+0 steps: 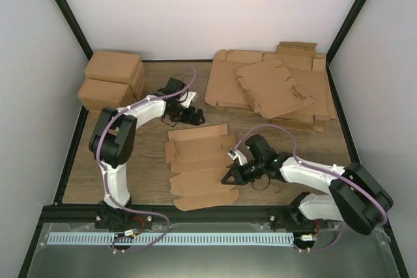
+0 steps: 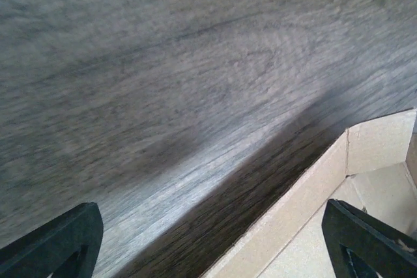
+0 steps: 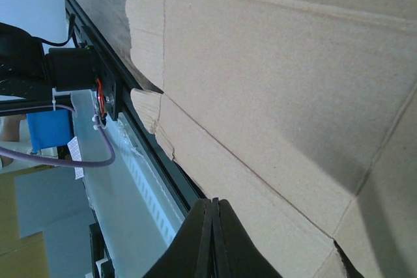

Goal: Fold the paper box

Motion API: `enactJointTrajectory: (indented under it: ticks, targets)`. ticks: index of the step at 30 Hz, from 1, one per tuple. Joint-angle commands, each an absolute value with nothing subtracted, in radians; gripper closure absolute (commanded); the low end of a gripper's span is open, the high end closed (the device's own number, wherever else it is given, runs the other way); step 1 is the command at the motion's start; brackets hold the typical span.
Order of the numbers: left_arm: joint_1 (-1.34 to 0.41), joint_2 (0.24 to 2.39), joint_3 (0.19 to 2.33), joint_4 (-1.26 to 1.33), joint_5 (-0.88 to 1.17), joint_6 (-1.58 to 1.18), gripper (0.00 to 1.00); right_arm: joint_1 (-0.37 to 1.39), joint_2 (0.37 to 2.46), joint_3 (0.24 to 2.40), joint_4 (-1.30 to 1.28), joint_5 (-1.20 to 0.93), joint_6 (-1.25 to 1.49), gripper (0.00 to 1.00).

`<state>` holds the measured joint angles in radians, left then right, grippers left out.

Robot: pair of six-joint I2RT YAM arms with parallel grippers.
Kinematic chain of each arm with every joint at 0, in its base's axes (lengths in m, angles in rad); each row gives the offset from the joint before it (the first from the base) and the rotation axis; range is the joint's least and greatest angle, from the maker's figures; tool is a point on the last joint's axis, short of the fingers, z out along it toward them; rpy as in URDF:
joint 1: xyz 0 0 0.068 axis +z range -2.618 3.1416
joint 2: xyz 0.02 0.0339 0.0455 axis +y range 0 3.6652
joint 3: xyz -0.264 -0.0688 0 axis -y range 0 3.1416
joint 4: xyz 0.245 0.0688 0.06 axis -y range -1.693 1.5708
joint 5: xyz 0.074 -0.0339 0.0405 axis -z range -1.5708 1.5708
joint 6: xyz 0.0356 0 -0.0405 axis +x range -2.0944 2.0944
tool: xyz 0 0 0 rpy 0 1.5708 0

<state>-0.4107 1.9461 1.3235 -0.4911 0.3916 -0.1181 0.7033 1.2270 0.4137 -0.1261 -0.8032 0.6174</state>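
We see the paper box (image 1: 199,164) lying flat and unfolded in the middle of the worktop (image 1: 146,170), between the two arms, where both can reach it. The right claw (image 1: 229,176) sits at the blank's right edge with its fingers (image 3: 212,239) pressed together. Its wrist view shows no cardboard between them, so we judge it is there to pin the sheet rather than pinch it — though whether the tips touch we cannot tell. The left claw (image 1: 193,119) hangs at the far edge with its fingers (image 2: 52,245) spread wide, and a corner of the blank reaches in between them, which reads to us as readiness to take a flap. The stack of blanks (image 1: 273,86) at the far right and the folded cartons (image 1: 112,79) at the far left lie well apart from the work — out of the arms' way, we suppose. From above, no flap looks raised yet.
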Motion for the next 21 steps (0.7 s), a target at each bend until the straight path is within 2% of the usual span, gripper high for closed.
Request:
enactJointTrajectory:
  ticks: [1,5,9,16,18,21]
  targets:
    - [-0.417,1.986,1.359,-0.54,0.468,-0.03,0.07,0.718,1.273,0.446,-0.093,-0.789,0.605,0.99]
    - [-0.431,2.01,1.353,-0.549,0.526,-0.023,0.16,0.719,1.323,0.456,-0.09,-0.759,0.605,0.99]
    - [-0.464,2.014,1.333,-0.544,0.567,-0.017,0.21,0.718,1.381,0.485,-0.11,-0.717,0.59,0.99]
    - [-0.49,1.93,1.265,-0.515,0.507,-0.029,0.39,0.689,1.437,0.59,-0.251,-0.511,0.495,0.99]
    - [-0.494,1.9,1.239,-0.512,0.494,-0.046,0.48,0.674,1.445,0.607,-0.272,-0.481,0.466,0.99]
    - [-0.515,1.853,1.191,-0.509,0.479,-0.063,0.49,0.663,1.46,0.619,-0.292,-0.454,0.439,0.99]
